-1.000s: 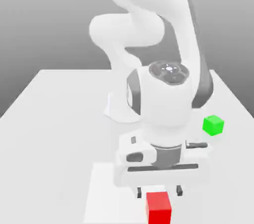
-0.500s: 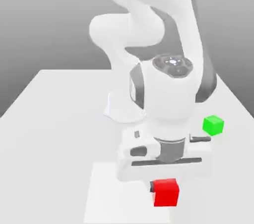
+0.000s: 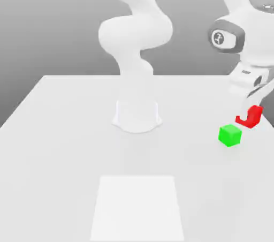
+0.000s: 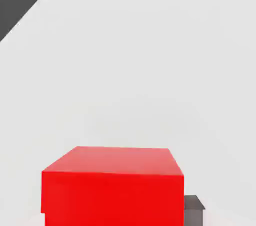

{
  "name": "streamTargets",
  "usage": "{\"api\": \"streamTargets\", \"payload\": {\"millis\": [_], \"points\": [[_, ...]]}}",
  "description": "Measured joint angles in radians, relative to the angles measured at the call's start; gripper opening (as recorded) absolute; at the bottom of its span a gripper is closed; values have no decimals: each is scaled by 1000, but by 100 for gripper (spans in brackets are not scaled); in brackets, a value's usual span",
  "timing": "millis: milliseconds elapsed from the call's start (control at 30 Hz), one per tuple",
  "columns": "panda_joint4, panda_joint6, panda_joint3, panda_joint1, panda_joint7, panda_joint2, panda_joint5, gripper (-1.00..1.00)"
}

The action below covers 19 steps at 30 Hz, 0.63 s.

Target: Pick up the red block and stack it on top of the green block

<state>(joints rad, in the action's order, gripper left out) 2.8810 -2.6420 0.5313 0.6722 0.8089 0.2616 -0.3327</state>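
Gripper clamped on the red block, now lifted from lower centre of the exterior view to the right edge, hanging just above and right of the green block. Transport nearly complete; alignment and lowering remaining.

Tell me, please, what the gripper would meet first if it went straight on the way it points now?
Probably the bare table just beside the green block; the gripper, holding the red block, looks slightly off to the exterior view's right, though depth is unclear.

1. The exterior camera is looking down across the white table toward the arm's base, from some way off.
2. The hand camera is sitting tight behind the gripper, showing the red block large.
3. Both are sharing block and tabletop.
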Motion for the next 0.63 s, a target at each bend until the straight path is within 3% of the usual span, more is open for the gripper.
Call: {"api": "streamTargets", "payload": {"millis": [167,633], "points": [[49,-41,77,0,58,-6,61,-100],[51,-170,156,-182,305,-198,422,-100]]}}
